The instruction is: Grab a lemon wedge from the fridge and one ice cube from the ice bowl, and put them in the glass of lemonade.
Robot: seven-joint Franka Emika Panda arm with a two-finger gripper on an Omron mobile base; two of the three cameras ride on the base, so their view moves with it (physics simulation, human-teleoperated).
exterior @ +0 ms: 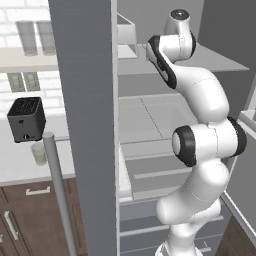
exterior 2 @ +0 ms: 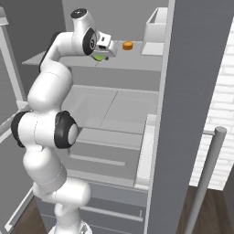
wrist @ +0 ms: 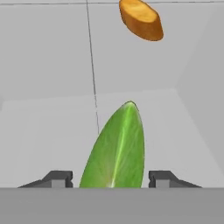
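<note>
Green and glossy, the lemon wedge [wrist: 117, 151] lies on the upper shelf [exterior 2: 137, 64] of the open fridge [exterior: 82, 125], directly between the two dark fingers [wrist: 57, 178] of the gripper [exterior 2: 104, 54]. The fingers stand apart on either side of it with a gap showing on each — not clenched on it, so I judge the grasp is not yet made. An orange piece of food [wrist: 141, 19] sits farther back on the same shelf, well apart from the wedge. To do this step well, the fingers should close evenly on the wedge's broad middle, not its pointed tip, and stay level with the shelf so it is not squeezed out. The glass of lemonade [exterior: 39, 154] waits on the worktop [exterior: 20, 165] at left, near the toaster [exterior: 26, 119].
</note>
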